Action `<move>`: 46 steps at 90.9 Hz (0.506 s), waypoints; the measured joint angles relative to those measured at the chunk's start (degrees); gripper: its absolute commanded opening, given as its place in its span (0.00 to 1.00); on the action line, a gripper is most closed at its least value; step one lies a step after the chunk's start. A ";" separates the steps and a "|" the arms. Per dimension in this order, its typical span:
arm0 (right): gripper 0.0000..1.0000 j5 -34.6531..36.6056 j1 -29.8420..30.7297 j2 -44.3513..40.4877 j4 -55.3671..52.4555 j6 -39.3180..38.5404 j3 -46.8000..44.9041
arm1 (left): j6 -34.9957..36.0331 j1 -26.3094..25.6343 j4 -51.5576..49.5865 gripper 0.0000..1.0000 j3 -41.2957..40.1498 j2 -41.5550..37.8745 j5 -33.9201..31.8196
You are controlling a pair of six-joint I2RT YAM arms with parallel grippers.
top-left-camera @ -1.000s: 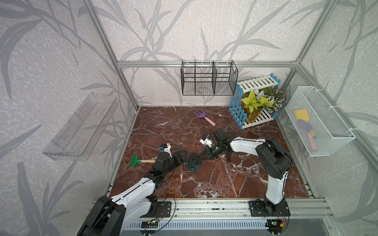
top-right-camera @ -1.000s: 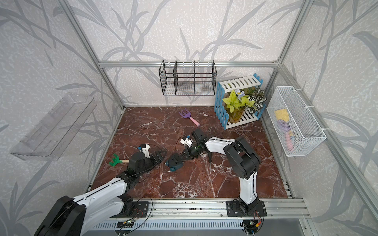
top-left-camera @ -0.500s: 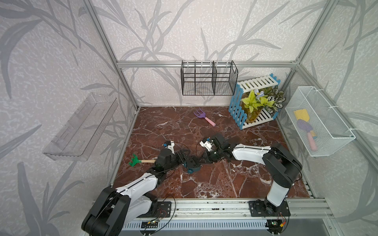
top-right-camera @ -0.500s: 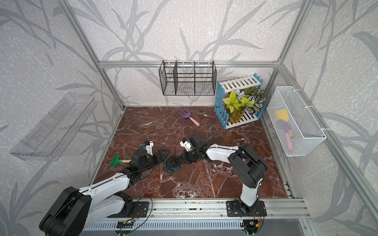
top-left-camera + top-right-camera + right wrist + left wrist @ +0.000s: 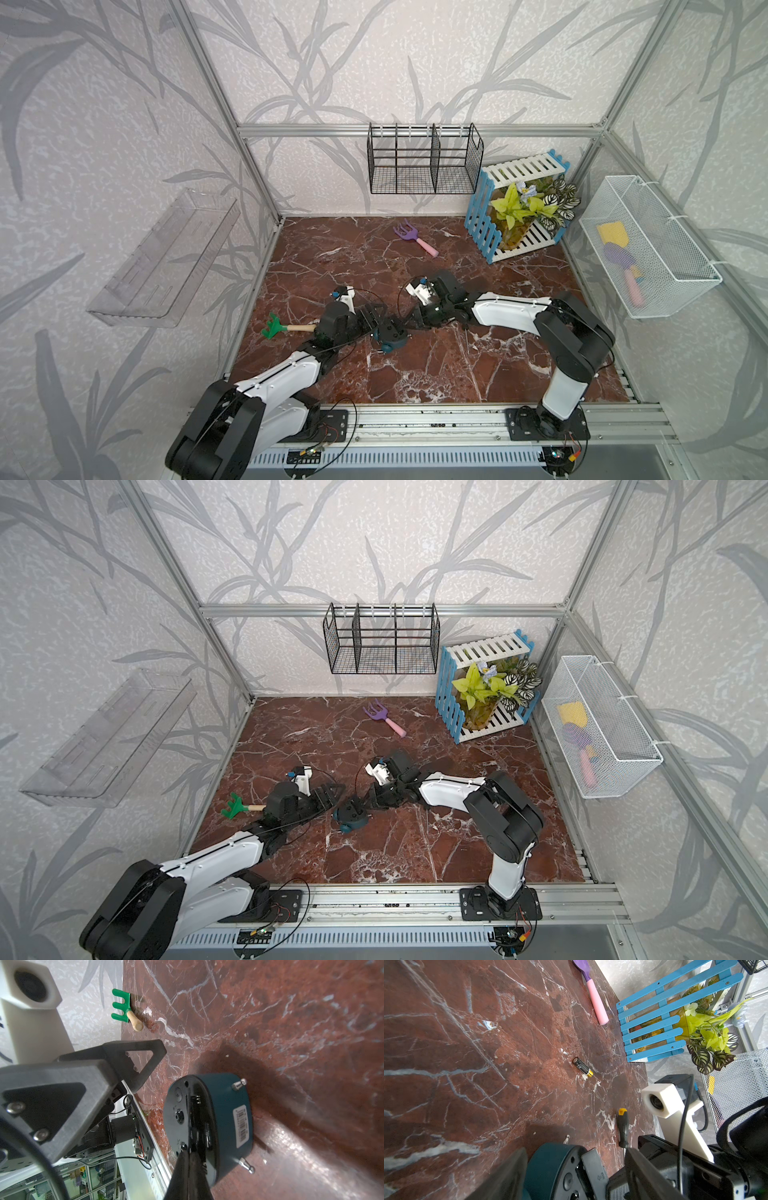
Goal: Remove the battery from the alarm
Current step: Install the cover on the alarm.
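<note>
- Step in hand: the battery is already out. It lies on its side on the table, well apart from the alarm, on the side toward the blue slatted crate. The removal itself looks done, or nearly so.
- The alarm lies with its black back up, its dial out of sight and its little feet sticking out sideways. A contact spring shows in the opened bay.
- The right end effector is pressed together with nothing between its fingers, its tips on the alarm's back at the bay. They hide part of the bay, so I cannot tell whether it is quite empty.
- The left end effector is spread and holds nothing. In its wrist view, one finger stands to either side of the alarm; whether either touches it I cannot tell.
- A flat black cover piece marked with an arrow sits at the alarm's back, beside the bay.
- Next move, as I judge it: lift the right tips straight off the alarm's back and draw the left end effector away without dragging the alarm.
- Around: a black-and-yellow screwdriver lies near the alarm on the right arm's side. A green rake lies beyond the left arm from the alarm. A purple fork lies far from the alarm toward the back wall.
- Nothing blocks a retreat; the screwdriver is the likeliest to be knocked.
</note>
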 measured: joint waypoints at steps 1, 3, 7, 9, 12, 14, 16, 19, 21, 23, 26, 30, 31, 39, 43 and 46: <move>0.00 -0.09 0.04 0.11 -0.02 0.00 0.07 | 0.00 0.00 0.00 0.78 0.00 0.00 0.00; 0.00 -0.20 0.13 0.31 -0.07 -0.02 0.15 | 0.00 0.00 0.00 0.78 0.00 -0.02 0.00; 0.00 -0.39 0.31 0.52 -0.11 -0.09 0.17 | 0.00 0.00 0.00 0.78 0.00 -0.04 0.00; 0.00 -0.52 0.37 0.59 -0.13 -0.17 0.17 | 0.00 0.00 -0.02 0.78 0.00 -0.07 0.00; 0.00 -0.70 0.44 0.59 -0.13 -0.22 0.20 | -0.02 0.00 -0.04 0.78 0.00 -0.15 -0.02; 0.00 -0.76 0.44 0.59 -0.13 -0.28 0.22 | -0.02 0.00 -0.04 0.78 0.00 -0.22 -0.02; 0.00 -0.81 0.44 0.59 -0.17 -0.35 0.26 | 0.00 0.00 -0.04 0.78 0.00 -0.31 -0.04; 0.00 -0.85 0.52 0.63 -0.26 -0.46 0.33 | 0.00 0.00 -0.07 0.78 0.00 -0.46 -0.07; 0.00 -0.87 0.59 0.70 -0.42 -0.52 0.44 | -0.02 0.00 -0.07 0.78 0.00 -0.52 -0.09; 0.00 -0.92 0.66 0.74 -0.50 -0.63 0.50 | -0.02 0.00 -0.09 0.78 0.00 -0.61 -0.13; 0.00 -0.96 0.66 0.81 -0.57 -0.76 0.55 | -0.02 0.00 -0.11 0.78 0.00 -0.72 -0.20; 0.00 -1.01 0.66 0.85 -0.63 -0.90 0.61 | -0.02 0.00 -0.11 0.78 0.00 -0.85 -0.22; 0.00 -1.01 0.68 0.85 -0.66 -0.94 0.66 | -0.02 0.00 -0.13 0.78 0.00 -0.90 -0.22; 0.00 -1.03 0.76 1.05 -1.07 -1.09 1.07 | -0.02 0.00 -0.37 0.78 0.00 -1.18 -0.24; 0.00 -1.01 0.81 1.14 -1.25 -1.20 1.18 | -0.02 0.00 -0.46 0.78 0.00 -1.27 -0.24; 0.00 -1.01 0.81 1.14 -1.46 -1.29 1.27 | -0.02 0.00 -0.46 0.78 0.00 -1.27 -0.24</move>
